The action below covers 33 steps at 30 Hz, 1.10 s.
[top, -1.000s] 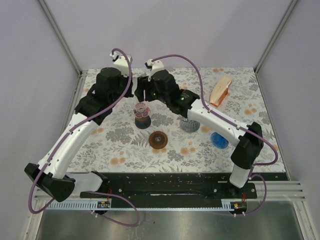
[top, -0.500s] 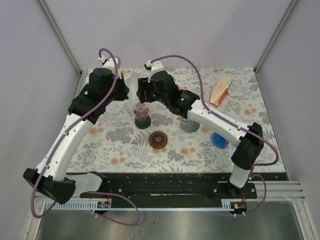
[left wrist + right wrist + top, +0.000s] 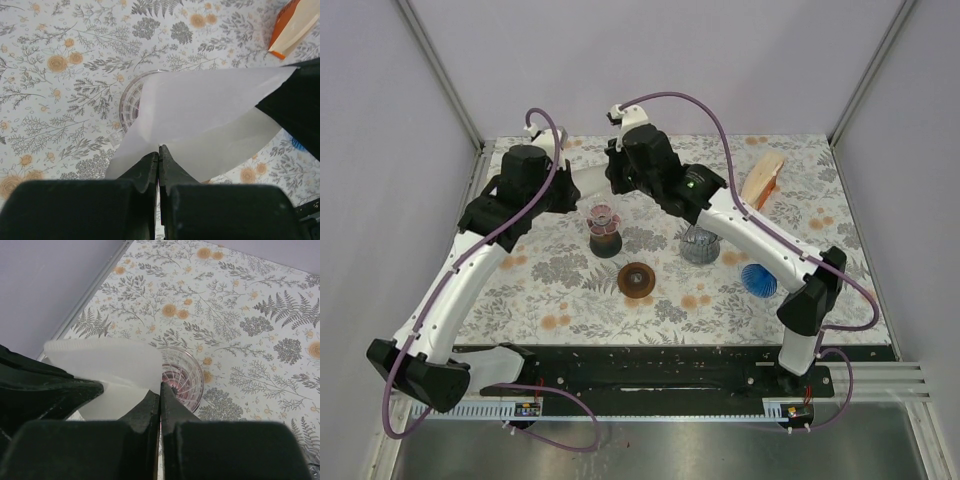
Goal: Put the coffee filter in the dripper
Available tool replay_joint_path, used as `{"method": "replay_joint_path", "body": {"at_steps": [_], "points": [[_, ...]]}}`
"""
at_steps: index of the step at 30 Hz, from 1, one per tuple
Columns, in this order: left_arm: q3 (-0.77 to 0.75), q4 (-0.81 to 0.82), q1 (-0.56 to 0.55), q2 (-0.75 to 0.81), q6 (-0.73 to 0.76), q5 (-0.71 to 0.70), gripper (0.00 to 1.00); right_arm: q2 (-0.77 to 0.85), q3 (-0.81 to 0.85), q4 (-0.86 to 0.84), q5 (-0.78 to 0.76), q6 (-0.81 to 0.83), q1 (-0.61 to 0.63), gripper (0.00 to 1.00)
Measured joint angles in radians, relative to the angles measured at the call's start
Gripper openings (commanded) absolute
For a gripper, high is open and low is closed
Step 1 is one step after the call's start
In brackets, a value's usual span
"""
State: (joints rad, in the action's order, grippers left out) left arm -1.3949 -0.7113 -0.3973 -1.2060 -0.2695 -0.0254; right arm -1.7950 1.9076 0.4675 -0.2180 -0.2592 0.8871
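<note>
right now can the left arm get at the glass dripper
Probably yes. The left gripper, shut on the coffee filter, hangs close above the glass dripper with only that paper between them. The right gripper pinches the filter's other edge, though, so both likely must descend together.

Filter (image 3: 200,115) above dripper (image 3: 605,228); disc (image 3: 637,278) before dripper; packet (image 3: 762,180) far right, behind.

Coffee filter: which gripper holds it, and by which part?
The left gripper pinches the coffee filter at one edge. The right gripper, also shut, meets another edge; whether it grips cannot be told.
</note>
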Motion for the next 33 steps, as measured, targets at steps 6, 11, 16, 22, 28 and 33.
{"method": "replay_joint_path", "body": {"at_steps": [6, 11, 16, 22, 28, 33], "points": [[0.010, -0.006, 0.004, -0.022, 0.045, 0.036, 0.00, -0.100, 0.175, 0.186, 0.101, -0.009, -0.040, 0.00], [0.008, -0.011, 0.016, -0.065, 0.069, 0.095, 0.12, -0.183, 0.257, 0.309, 0.207, -0.026, -0.099, 0.00], [0.007, -0.064, 0.031, -0.096, 0.098, 0.114, 0.32, -0.247, 0.335, 0.415, 0.249, -0.025, -0.114, 0.00], [-0.001, -0.081, 0.044, -0.099, 0.134, 0.108, 0.52, -0.289, 0.420, 0.501, 0.266, -0.021, -0.116, 0.00], [-0.024, -0.071, 0.046, -0.112, 0.163, 0.080, 0.60, -0.355, 0.533, 0.549, 0.266, -0.006, -0.116, 0.00], [-0.030, -0.050, 0.047, -0.141, 0.172, 0.076, 0.61, -0.413, 0.581, 0.576, 0.271, -0.002, -0.117, 0.00]]}}
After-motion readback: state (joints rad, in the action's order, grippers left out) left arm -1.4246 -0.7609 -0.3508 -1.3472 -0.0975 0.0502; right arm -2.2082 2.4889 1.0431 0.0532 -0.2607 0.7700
